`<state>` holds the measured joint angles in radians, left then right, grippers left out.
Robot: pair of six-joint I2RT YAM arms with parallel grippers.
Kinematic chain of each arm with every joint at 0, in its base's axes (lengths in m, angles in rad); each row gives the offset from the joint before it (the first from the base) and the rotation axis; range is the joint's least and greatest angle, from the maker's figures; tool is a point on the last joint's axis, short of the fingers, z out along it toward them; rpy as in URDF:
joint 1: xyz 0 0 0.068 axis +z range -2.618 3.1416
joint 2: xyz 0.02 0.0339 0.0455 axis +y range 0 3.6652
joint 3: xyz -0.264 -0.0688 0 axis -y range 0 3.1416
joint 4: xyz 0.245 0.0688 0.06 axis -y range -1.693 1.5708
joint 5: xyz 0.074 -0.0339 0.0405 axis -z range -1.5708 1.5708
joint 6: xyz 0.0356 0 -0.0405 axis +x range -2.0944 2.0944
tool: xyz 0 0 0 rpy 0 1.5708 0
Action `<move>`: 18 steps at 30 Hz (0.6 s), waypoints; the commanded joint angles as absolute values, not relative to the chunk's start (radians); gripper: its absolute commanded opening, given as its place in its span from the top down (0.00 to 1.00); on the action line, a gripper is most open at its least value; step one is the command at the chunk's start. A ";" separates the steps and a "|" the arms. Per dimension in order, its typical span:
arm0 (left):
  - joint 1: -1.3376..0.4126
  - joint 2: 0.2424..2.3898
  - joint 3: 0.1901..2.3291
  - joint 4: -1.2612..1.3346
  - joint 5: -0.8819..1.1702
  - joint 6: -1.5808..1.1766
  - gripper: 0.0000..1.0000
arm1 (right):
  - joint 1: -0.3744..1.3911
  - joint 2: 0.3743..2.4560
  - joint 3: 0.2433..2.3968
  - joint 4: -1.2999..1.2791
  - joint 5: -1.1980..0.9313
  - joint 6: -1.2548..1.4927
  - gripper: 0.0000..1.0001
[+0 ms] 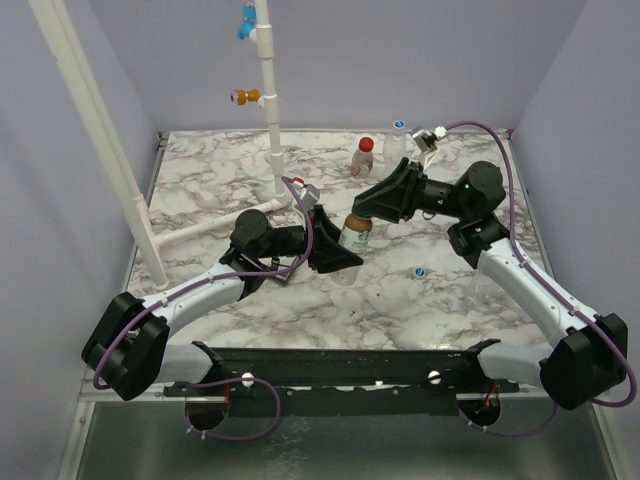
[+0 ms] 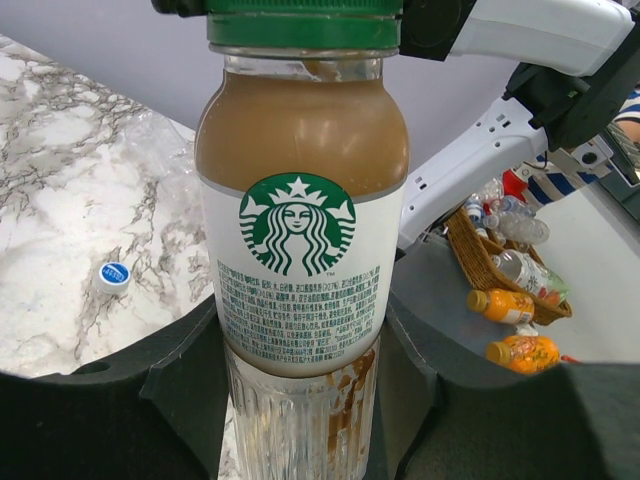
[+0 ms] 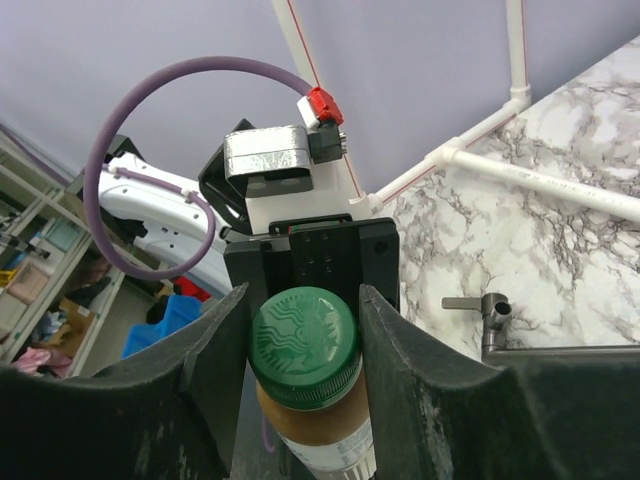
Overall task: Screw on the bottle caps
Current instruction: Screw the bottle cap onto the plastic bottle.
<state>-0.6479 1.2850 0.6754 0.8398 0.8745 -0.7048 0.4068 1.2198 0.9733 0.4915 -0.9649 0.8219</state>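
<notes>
A coffee bottle [image 1: 353, 236] with a white label stands upright over the middle of the table. My left gripper [image 1: 335, 262] is shut on its ribbed clear base, one jaw on each side; the left wrist view shows this bottle [image 2: 300, 250] up close between the left gripper [image 2: 297, 345] jaws. A green cap [image 3: 303, 335] sits on the bottle's neck. My right gripper [image 3: 303, 305] comes from the right and is shut on that cap, with both jaws against its rim. The green cap [image 2: 303, 25] also appears at the top of the left wrist view.
A loose white-and-blue cap [image 1: 420, 272] lies on the marble right of the bottle. A red-capped bottle [image 1: 363, 156] and a blue-capped clear bottle [image 1: 399, 138] stand at the back. A white pipe [image 1: 270, 110] with orange [image 1: 247, 97] and blue [image 1: 246, 25] fittings rises at back left.
</notes>
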 commanded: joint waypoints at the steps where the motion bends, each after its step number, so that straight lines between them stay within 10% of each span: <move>1: -0.644 1.282 0.666 0.882 0.887 -0.715 1.00 | 0.419 1.198 0.990 0.439 -0.948 0.777 0.57; 9: -0.641 1.262 0.668 0.780 0.754 -0.649 1.00 | 0.435 1.172 1.030 0.235 -0.833 0.672 0.75; 18: -0.726 1.211 0.703 0.552 0.141 -0.377 1.00 | 0.581 1.208 1.147 -0.129 -0.398 0.556 0.92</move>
<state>-0.6796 1.2346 0.6670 0.6880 0.5911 -0.5507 0.5079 1.1950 1.0924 0.0967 -0.6117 0.6052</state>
